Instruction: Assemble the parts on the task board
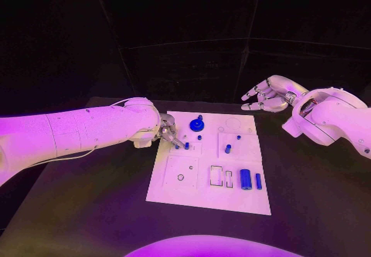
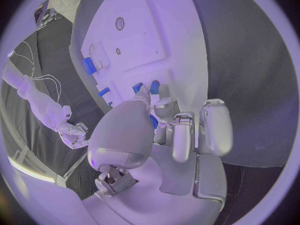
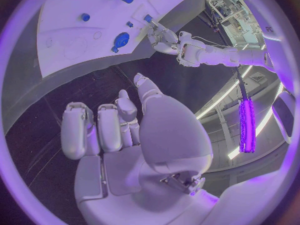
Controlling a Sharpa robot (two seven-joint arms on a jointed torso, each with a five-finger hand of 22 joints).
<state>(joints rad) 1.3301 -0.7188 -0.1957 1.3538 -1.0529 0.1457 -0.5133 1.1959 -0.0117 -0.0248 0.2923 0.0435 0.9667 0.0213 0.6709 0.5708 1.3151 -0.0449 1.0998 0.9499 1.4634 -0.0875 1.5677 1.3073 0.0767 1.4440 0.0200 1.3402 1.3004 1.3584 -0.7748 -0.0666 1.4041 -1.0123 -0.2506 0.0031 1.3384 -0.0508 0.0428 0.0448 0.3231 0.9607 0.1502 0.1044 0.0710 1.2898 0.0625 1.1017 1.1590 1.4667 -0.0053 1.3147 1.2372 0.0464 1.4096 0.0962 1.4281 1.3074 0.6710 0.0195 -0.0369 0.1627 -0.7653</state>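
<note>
- Nearest on the white task board (image 1: 178,195), a large blue cylinder (image 1: 246,179) lies beside a slimmer blue bar (image 1: 258,181), both to the right of the empty outlined recesses.
- Mid-board, a small blue peg (image 1: 228,149) stands right of centre.
- At the board's left edge, the left hand (image 1: 169,135) reaches in, its fingertips closed around a small blue part (image 1: 186,145).
- Farther back sits a round blue knob (image 1: 197,125).
- Beyond the far-right corner, the right hand (image 1: 265,95) hovers above the black tabletop (image 1: 77,214), fingers loosely curled, holding nothing.
</note>
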